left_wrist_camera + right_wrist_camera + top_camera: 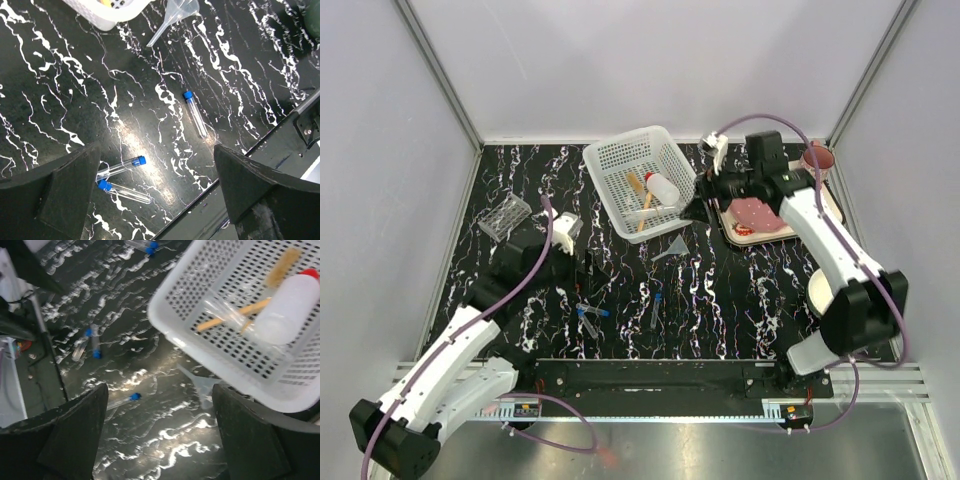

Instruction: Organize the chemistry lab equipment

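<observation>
A white basket holds the red-capped squeeze bottle and orange sticks. In the right wrist view the bottle and sticks lie in the basket. My right gripper hovers open and empty by the basket's near right corner, above the clear funnel. Two crossed blue-capped tubes and a third tube lie on the table. My left gripper hangs open and empty above them. The clear tube rack stands at the left.
The strawberry-print tray with a pink plate sits at the right, a pink mug behind it and a cream bowl near the right arm. The funnel lies between basket and tubes. White walls enclose the black marbled table.
</observation>
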Controlling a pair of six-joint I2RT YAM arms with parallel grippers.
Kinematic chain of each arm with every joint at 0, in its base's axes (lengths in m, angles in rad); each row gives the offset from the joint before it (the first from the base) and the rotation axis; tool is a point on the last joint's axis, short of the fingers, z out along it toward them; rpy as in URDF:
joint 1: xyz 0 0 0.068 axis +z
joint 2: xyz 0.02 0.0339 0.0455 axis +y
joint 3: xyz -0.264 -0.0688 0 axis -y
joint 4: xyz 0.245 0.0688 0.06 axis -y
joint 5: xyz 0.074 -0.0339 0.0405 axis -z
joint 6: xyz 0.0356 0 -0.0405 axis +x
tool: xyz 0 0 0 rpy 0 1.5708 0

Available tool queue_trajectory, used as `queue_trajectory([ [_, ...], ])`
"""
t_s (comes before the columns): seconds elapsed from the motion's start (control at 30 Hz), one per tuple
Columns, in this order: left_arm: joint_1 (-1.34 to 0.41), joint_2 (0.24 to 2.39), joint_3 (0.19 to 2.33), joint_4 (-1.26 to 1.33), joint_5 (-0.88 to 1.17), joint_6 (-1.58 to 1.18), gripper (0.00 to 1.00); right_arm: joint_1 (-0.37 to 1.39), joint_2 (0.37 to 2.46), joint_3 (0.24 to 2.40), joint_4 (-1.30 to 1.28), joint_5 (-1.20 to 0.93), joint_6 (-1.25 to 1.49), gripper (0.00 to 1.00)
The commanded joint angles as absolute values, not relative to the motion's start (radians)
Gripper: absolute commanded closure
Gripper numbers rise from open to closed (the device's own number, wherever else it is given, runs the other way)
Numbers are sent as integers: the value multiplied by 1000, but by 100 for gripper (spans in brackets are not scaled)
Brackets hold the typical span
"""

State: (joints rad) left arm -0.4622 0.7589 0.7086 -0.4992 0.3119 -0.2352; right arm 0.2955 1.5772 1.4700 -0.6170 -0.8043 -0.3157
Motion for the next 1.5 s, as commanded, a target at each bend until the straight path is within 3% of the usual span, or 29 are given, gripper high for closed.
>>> queue_trajectory([
  [0.0, -508, 778, 736, -514, 196, -258, 3, 278, 1454, 1158, -299, -929, -146, 9],
  [0.07, -514, 790, 744, -522, 177, -252, 3, 249, 1390, 1018, -92, -962, 97, 8],
  [0.1, -514, 790, 745, -523, 169, -249, 3, 244, 1375, 893, 136, -974, 170, 8],
  [0.2, -515, 784, 741, -517, 129, -271, 3, 241, 1373, 815, 300, -963, 314, 9],
  [0.6, -514, 643, 615, -367, 95, -546, 1, 244, 1600, 946, 164, -779, 344, 12],
  [1.07, -512, 655, 592, -321, 74, -586, 1, 244, 1730, 977, 137, -793, 371, 21],
  [1.47, -514, 626, 566, -322, 72, -592, 1, 258, 1835, 1034, 78, -807, 371, 45],
])
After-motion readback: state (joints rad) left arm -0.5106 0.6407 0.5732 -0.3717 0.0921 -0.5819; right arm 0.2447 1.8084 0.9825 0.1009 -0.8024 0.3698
